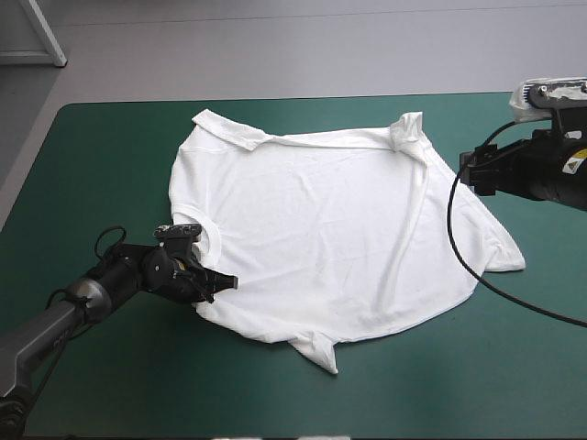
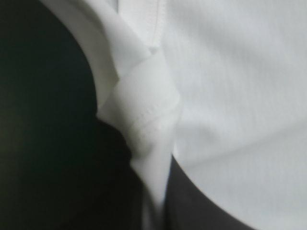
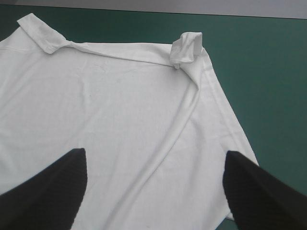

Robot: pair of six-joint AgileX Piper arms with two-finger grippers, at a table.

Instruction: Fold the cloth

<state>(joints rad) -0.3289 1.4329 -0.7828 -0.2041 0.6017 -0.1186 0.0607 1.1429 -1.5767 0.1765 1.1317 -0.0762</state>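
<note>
— T-shirt (image 1: 321,229), where's it lying?
— Spread nearly flat on the teal-green cover (image 1: 110,147), ahead of the left gripper (image 1: 220,282) and beneath the right gripper (image 3: 154,155).
— Left one got hold?
— Yes, its black fingers (image 2: 72,191) are all but closed, with a hemmed fold of the edge pinched between them, just beside the collar (image 1: 197,234).
— And the right?
— Its fingers (image 3: 53,187) stand wide apart, holding nothing.
</note>
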